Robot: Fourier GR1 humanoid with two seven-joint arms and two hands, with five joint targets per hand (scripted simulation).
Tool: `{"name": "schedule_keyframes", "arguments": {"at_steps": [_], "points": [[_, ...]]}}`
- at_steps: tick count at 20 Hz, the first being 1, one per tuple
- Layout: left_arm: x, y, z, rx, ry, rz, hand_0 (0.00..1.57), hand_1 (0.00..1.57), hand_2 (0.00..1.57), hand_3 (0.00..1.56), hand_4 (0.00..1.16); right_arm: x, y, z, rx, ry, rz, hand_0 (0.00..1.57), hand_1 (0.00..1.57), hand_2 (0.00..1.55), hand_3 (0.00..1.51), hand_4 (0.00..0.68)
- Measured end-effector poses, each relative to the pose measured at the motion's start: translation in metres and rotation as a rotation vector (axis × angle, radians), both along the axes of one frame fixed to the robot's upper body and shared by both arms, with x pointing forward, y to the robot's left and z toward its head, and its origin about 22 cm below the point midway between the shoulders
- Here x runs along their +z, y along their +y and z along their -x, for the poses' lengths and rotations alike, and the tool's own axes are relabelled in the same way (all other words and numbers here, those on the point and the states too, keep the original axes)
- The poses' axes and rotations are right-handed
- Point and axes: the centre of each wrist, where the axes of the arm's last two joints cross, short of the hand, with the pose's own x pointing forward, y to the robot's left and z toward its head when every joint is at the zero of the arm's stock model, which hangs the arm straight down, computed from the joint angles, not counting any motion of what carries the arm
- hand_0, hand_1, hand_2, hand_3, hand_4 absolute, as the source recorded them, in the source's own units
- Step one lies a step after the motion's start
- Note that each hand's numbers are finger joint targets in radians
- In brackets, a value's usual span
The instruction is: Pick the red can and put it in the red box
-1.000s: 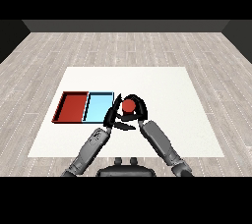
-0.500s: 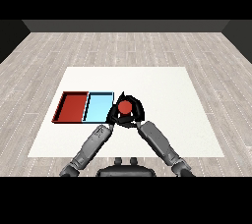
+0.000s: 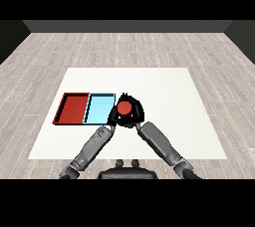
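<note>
Your right hand (image 3: pixel 135 116) was curled round the red can (image 3: pixel 124 108), with the light blue tray (image 3: pixel 99 109) just to its left, the red tray (image 3: pixel 73 108) beyond. Left hand (image 3: pixel 112 118): fingers couldn't be made out. No legible label.

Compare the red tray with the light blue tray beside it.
The red tray lies at the left, far from the red can; the light blue tray lies at the right, next to the can and the right hand curled round it. They also differ in colour. Both are shallow rectangular trays, similar in size, side by side on the white table, holding nothing.
</note>
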Motion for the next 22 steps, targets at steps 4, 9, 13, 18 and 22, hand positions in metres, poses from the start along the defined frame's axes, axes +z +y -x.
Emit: {"name": "schedule_keyframes", "arguments": {"at_steps": [4,9,13,18,22], "points": [[-0.006,-0.004,0.004,0.032,0.010,-0.001,1.57,1.57,1.55,1.45,0.95,-0.007,-0.003,0.002,0.004,-0.002,-0.002,1.49,1.49,1.44,1.40,0.519],[-0.003,-0.004,-0.001,0.070,0.023,-0.016,1.57,1.57,1.47,1.33,0.89,-0.005,-0.003,0.000,0.001,-0.012,-0.007,1.47,1.47,1.44,1.39,0.557],[0.003,-0.006,0.002,0.109,0.013,-0.023,1.57,1.57,1.50,1.34,0.86,0.000,-0.003,0.001,0.005,-0.017,-0.005,1.52,1.52,1.45,1.39,0.541],[0.002,-0.005,0.004,0.118,0.001,-0.018,1.57,1.57,1.53,1.43,0.87,0.001,-0.002,0.004,0.011,-0.021,-0.005,1.52,1.52,1.46,1.40,0.547],[0.006,-0.010,0.003,0.122,-0.023,0.010,1.57,1.57,1.54,1.45,0.96,0.009,-0.004,0.007,0.006,-0.029,-0.003,1.47,1.47,1.45,1.40,0.532]]}}
